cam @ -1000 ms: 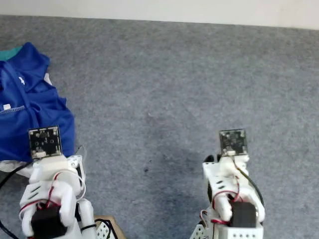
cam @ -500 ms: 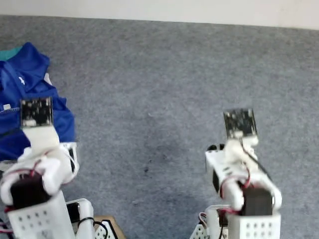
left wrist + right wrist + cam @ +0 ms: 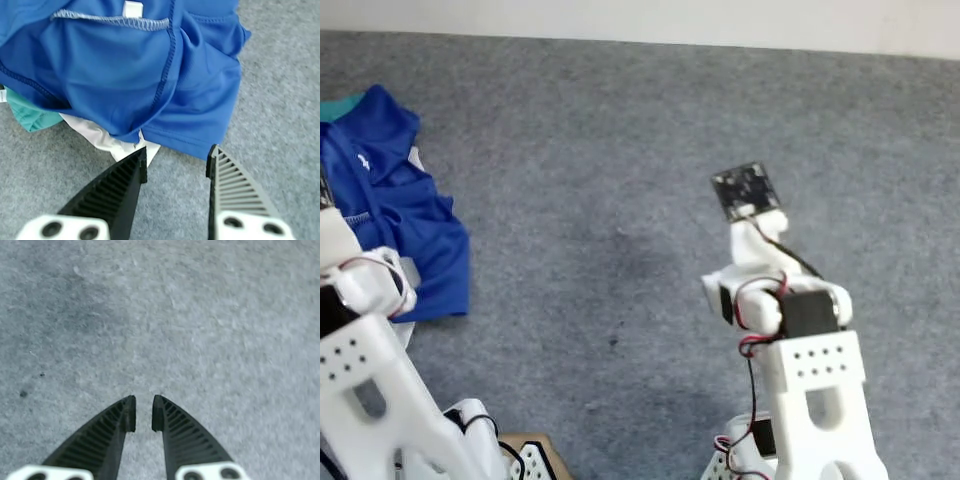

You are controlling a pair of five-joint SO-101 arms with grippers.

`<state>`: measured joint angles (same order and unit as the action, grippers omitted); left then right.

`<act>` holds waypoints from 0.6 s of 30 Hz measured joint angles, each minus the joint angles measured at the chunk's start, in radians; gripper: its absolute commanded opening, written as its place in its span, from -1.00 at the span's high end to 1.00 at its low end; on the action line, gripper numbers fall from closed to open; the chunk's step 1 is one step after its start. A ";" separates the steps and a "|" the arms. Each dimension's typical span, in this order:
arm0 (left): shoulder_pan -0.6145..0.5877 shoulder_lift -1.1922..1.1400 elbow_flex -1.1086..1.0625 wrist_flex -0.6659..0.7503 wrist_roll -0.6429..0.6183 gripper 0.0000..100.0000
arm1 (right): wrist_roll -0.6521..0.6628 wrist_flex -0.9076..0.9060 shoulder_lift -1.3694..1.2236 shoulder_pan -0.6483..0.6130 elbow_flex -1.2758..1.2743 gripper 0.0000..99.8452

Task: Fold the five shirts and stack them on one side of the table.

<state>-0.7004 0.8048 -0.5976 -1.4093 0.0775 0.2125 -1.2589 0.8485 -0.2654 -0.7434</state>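
Note:
A crumpled blue shirt (image 3: 390, 220) lies at the table's left edge, with a teal shirt (image 3: 340, 108) peeking out behind it. In the left wrist view the blue shirt (image 3: 140, 65) lies on top of a white shirt (image 3: 117, 145) and a teal one (image 3: 27, 117). My left gripper (image 3: 177, 150) hovers open just off the blue shirt's hem, with nothing between its fingers. My right gripper (image 3: 143, 399) hangs over bare grey carpet, its tips a narrow slit apart and holding nothing. The right arm (image 3: 775, 300) stands right of the table's middle.
Grey carpet (image 3: 620, 150) covers the table from the shirts across to the right edge. A pale wall strip (image 3: 640, 15) runs along the far side. The left arm (image 3: 360, 340) stands at the near left corner, beside the shirt pile.
Both arms have risen and stretched forward. The left arm has swung left toward the shirt pile. The right arm's wrist has moved forward and slightly left over the carpet.

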 measured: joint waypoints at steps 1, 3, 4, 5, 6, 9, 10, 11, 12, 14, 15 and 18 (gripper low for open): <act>-0.002 -0.028 0.017 0.006 0.002 0.58 | 0.000 0.012 -0.020 -0.009 0.014 0.85; -0.005 -0.080 0.055 0.009 0.003 0.55 | 0.000 0.026 -0.055 -0.032 0.044 0.85; -0.005 -0.106 0.075 0.011 0.003 0.52 | 0.000 0.029 -0.075 -0.040 0.064 0.85; -0.005 -0.137 0.100 0.012 0.003 0.49 | 0.000 0.029 -0.094 -0.049 0.084 0.85; -0.005 -0.166 0.123 0.012 0.003 0.45 | 0.000 0.031 -0.117 -0.057 0.107 0.85; -0.008 -0.258 0.193 0.012 0.003 0.38 | 0.000 0.031 -0.184 -0.083 0.169 0.85; -0.017 -0.293 0.216 0.012 0.003 0.37 | 0.000 0.031 -0.207 -0.091 0.189 0.85; -0.028 -0.324 0.244 0.014 0.003 0.38 | 0.003 0.031 -0.230 -0.100 0.209 0.85; -0.040 -0.354 0.269 0.014 0.003 0.38 | 0.005 0.031 -0.250 -0.109 0.226 0.84; -0.068 -0.414 0.322 0.014 0.003 0.38 | 0.006 0.031 -0.290 -0.129 0.261 0.82; -0.081 -0.443 0.347 0.014 0.003 0.38 | 0.008 0.031 -0.308 -0.138 0.278 0.78; -0.124 -0.516 0.410 0.015 0.003 0.38 | 0.034 0.031 -0.354 -0.170 0.305 0.67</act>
<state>-0.8247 0.2892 -0.1880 -1.3940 0.0806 0.2463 -1.2283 0.4941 -0.4358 -0.4381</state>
